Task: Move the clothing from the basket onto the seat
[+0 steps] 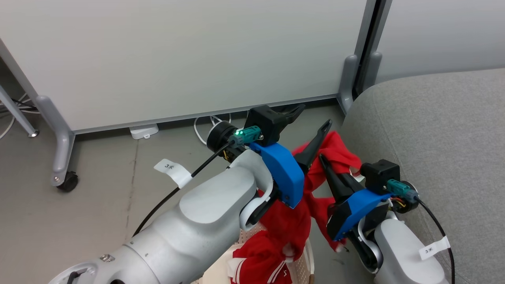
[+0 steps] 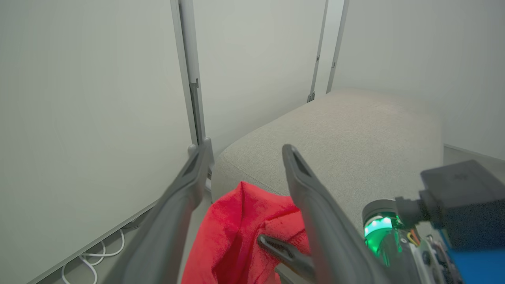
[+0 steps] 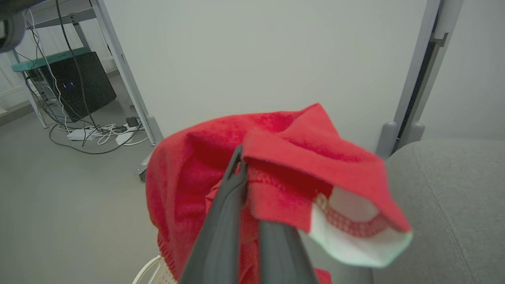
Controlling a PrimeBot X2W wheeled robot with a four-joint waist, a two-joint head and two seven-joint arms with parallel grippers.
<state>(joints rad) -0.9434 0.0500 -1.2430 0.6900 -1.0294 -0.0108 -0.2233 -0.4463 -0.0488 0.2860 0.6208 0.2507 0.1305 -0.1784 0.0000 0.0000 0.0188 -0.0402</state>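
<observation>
Between the pressed-together fingers of the right gripper (image 1: 322, 159), the red clothing (image 1: 340, 149) drapes down toward the basket (image 1: 305, 258) below, the seat (image 1: 434, 130) just to its right, while the left gripper (image 1: 313, 117) alongside stands spread wide, empty.

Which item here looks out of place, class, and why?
The clothing hangs in mid-air, pinched by the shut right end effector, its lower part trailing down to the basket beside the seat: neither in nor out. Nothing looks damaged.

White partition panel (image 1: 177, 59) on a grey wheeled foot (image 1: 60, 152), white cables (image 1: 215, 119) beneath it, black computer case (image 3: 85, 85) on the floor
</observation>
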